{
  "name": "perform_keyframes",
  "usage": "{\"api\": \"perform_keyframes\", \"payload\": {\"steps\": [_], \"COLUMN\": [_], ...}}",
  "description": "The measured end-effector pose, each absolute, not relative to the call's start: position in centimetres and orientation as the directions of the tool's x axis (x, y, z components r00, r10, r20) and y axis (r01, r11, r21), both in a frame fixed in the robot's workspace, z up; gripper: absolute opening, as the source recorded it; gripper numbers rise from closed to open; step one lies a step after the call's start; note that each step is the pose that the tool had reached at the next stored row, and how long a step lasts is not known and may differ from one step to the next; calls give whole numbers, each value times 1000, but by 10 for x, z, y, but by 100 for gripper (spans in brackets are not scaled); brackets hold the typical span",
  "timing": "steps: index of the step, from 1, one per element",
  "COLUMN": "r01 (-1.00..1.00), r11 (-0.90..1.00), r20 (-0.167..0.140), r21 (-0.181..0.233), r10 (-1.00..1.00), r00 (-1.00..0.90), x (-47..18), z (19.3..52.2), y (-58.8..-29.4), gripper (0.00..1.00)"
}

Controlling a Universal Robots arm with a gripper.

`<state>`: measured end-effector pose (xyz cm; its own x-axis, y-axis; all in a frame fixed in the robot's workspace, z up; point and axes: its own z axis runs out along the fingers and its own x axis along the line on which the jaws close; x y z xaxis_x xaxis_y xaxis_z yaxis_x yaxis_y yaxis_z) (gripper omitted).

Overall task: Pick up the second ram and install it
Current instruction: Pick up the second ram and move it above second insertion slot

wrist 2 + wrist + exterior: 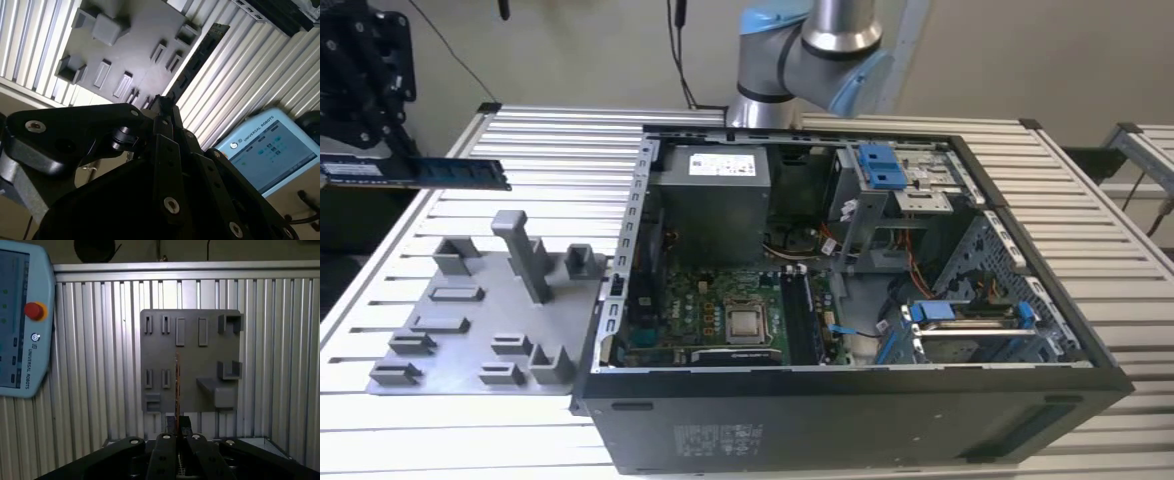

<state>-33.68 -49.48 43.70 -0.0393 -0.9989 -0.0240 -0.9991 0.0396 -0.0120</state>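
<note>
The second ram (434, 173), a thin blue strip with dark chips, hangs level in the air above the table at the exterior view's left, over the far end of the grey tray (467, 330). My black gripper (374, 152) is shut on the strip from above. In the first wrist view the ram (200, 47) (177, 382) shows edge-on, sticking out from between the dark fingers (165, 450) over the tray (200, 365). The green motherboard (700, 310) lies inside the open computer case (854, 400), to the exterior view's right of the tray.
The tray carries upright posts (520, 250) and several small holders. The case walls stand high around the motherboard, with a power supply (714, 195) and blue drive brackets (881, 165) inside. A teach pendant (20, 335) lies on the slatted table (560, 150).
</note>
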Motion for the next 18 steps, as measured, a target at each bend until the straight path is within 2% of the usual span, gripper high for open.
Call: {"api": "perform_keyframes", "payload": {"steps": [18], "r01": [-999], "r11": [40], "r20": [-24], "r21": [-10], "r10": [-999], "r00": [-39], "x": [-293], "z": [437], "y": [-495], "gripper": [14]}}
